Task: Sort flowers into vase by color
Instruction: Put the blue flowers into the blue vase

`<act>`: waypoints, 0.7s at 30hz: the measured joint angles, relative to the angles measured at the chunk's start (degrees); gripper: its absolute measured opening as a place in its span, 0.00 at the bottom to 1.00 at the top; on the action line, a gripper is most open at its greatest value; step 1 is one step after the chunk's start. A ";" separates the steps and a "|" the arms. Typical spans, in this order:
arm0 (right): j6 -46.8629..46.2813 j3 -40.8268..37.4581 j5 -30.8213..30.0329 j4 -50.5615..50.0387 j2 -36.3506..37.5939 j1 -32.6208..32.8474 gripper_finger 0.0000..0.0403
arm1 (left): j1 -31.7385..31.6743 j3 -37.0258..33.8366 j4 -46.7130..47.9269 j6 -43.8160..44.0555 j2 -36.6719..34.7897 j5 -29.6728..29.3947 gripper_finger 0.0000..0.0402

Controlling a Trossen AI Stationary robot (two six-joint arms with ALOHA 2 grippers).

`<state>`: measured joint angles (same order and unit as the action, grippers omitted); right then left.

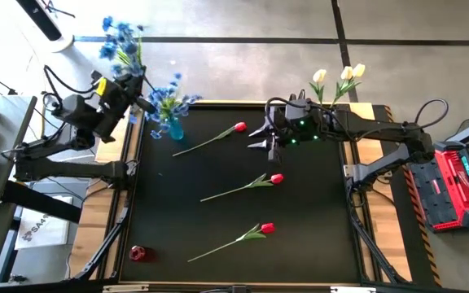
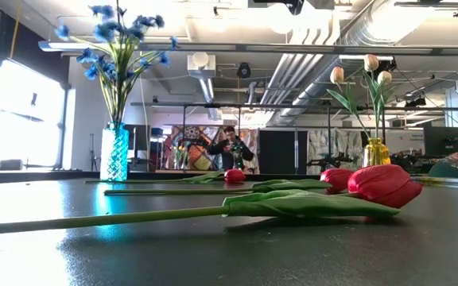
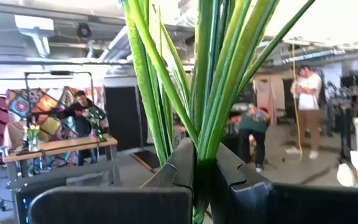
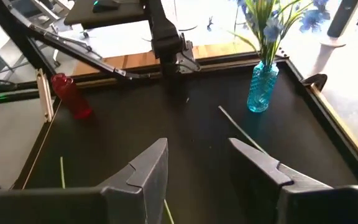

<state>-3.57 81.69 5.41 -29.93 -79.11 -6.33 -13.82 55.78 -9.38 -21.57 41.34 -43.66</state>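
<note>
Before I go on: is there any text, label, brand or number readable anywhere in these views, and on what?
No text can be read for certain.
White sheet beside the table, high view: dark print starting "SA", the rest too small to read.
Red and black case by the right arm: a pale strip on it, too blurred to read.
Blue vase, red vase, yellow vase: no lettering visible.

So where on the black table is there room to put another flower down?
Bare mat lies between the blue vase and the red vase, left of the three red tulips. The tulips crowd the middle, and the right hand hangs open above the top one.
</note>
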 joint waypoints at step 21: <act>4.04 -0.02 5.14 -0.61 0.00 -7.51 0.38 | -8.60 -0.84 -3.36 0.66 0.03 2.13 0.00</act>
<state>0.47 81.67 10.55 -30.54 -79.11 -13.84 -22.42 54.94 -12.74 -20.91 41.37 -41.53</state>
